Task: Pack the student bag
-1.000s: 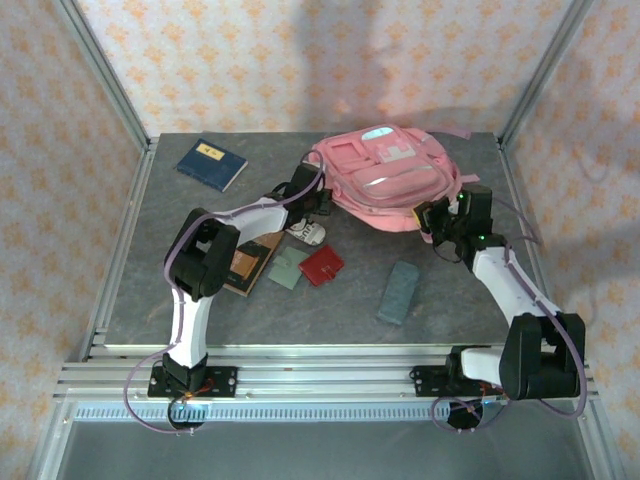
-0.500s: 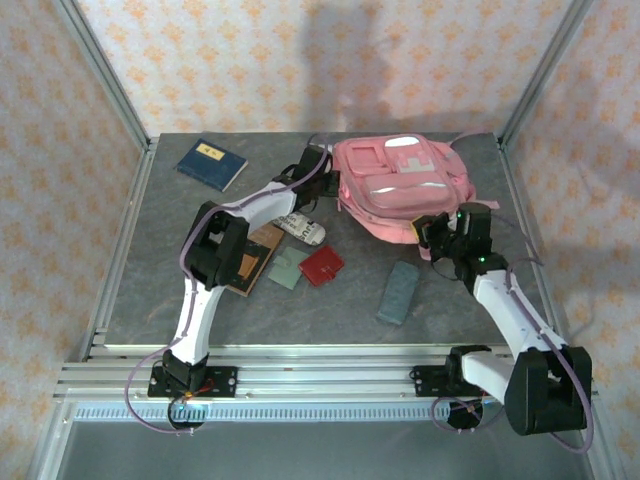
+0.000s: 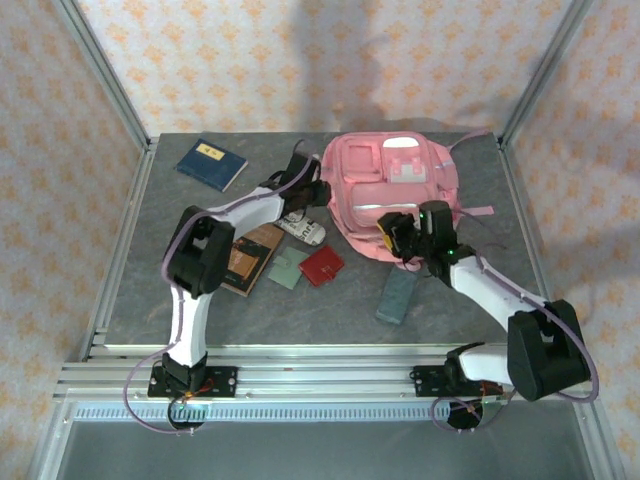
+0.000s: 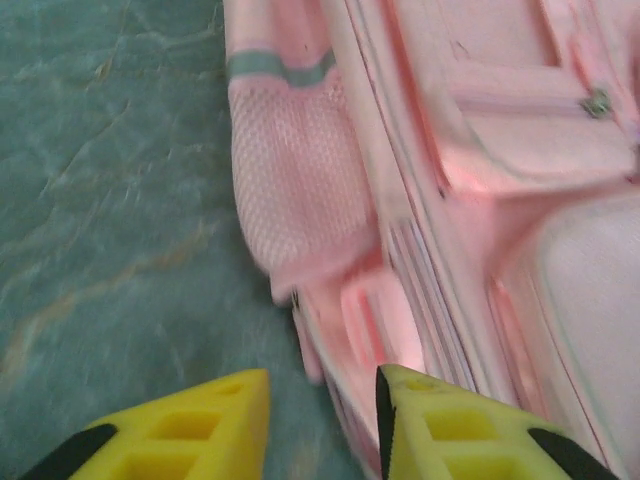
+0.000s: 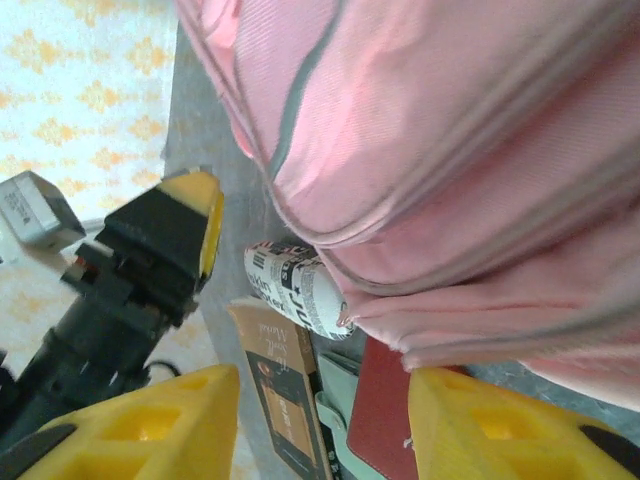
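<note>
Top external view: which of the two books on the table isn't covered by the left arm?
The blue book, lying alone near the far left corner. The brown book lies partly under the left arm.

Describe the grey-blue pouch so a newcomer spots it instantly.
Find the large pink fabric backpack at the far right of the grey table. In front of it, toward the near edge, lies a slim grey-blue rectangular pouch. It lies alone, long and narrow, unlike the squarish red wallet to its left.
</note>
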